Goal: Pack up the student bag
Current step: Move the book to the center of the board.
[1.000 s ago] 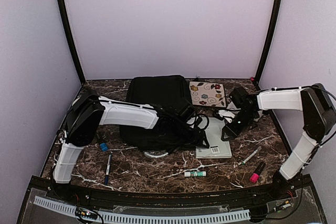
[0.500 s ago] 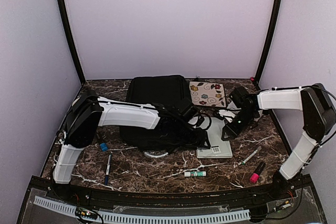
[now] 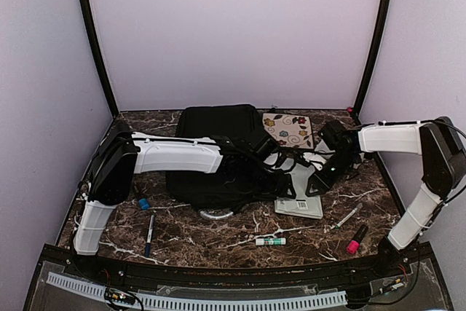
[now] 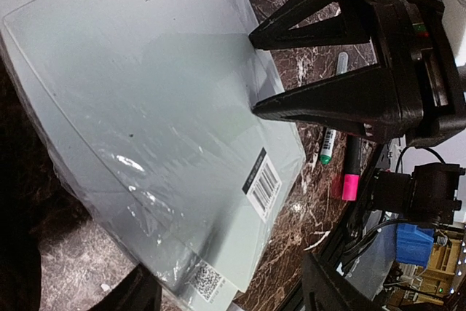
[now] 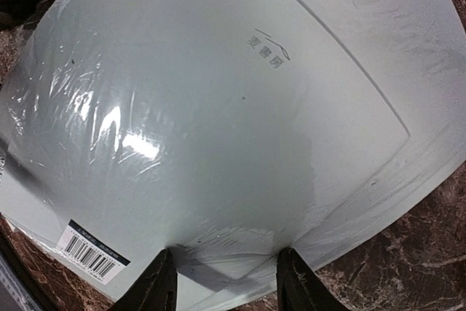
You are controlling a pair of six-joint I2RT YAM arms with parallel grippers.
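Top external coverage gives us the layout. At the far left a dark pen (image 3: 149,232) lies on the marble tabletop (image 3: 196,242). Next comes the student bag (image 3: 211,143), lying flat toward the back, left of centre, with the left forearm stretched across it. We judge the bag soft and floppy, and probably light. Its cloth is likely to sag and fold rather than hold an opening by itself. A firm seam, the zip edge or a strap would give the surest hold, though we cannot tell from these views whether the zip is open. Just right of the bag lies a grey shrink-wrapped notebook (image 3: 300,196), flat, stiff and probably slick in its film. The left hand (image 4: 233,290) hovers over the notebook with its fingers spread wide and nothing gripped between them. The right hand (image 3: 318,180) faces it from the other side, only partly open and holding nothing. Its tips are at the notebook's edge, and we cannot tell whether they touch. Farthest right, near the front, lies a pink highlighter (image 3: 356,239).
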